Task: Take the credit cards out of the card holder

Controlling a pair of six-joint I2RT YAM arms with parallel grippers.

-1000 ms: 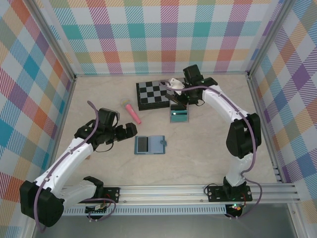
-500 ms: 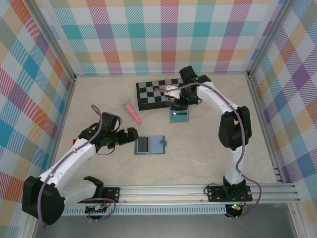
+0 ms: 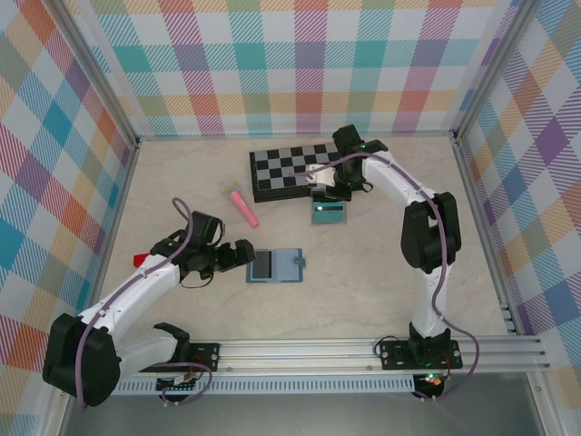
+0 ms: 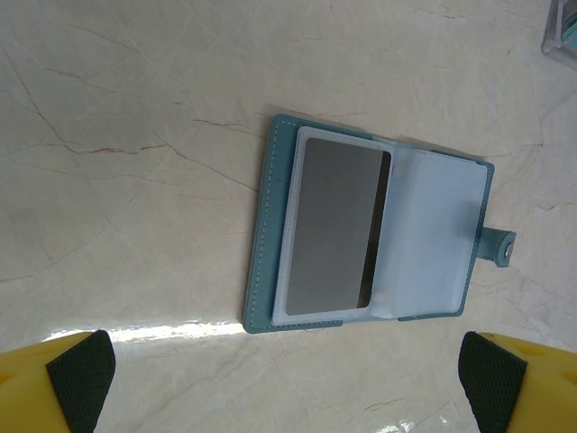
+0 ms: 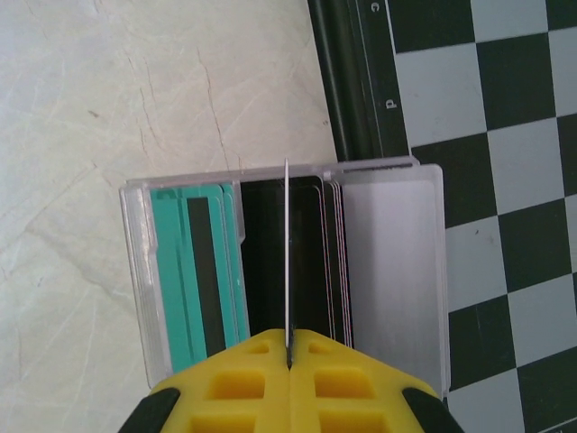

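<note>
The left gripper [image 3: 242,255] hovers low over the marble-look table [image 3: 381,291], its jaws spread wide and holding nothing, aimed at the card holder [image 3: 275,265] just to its right. The card holder lies flat and open toward the near middle of the table, with its snap tab [image 4: 501,248] on the right edge. In the left wrist view a grey card [image 4: 334,233] with a dark stripe sits in the left clear pocket, and the right pocket looks empty.

Farther back, a pink marker [image 3: 243,207] lies between the left gripper and the chessboard [image 3: 286,168], apart from both. To the right of the marker, a clear tray [image 5: 133,289] rests against the near edge of the chessboard. It holds teal cards [image 5: 176,280] and a stack of darker ones beside them. The right gripper [image 5: 289,347] hangs directly over this tray, its jaws pinched together on a thin card [image 5: 287,253], seen edge-on as a pale line.

The task looks well along. Several credit cards are out and gathered in the tray, and one more is held above it, likely about to be set down. At least the grey card remains to be pulled from the card holder; whether others hide behind it cannot be told
</note>
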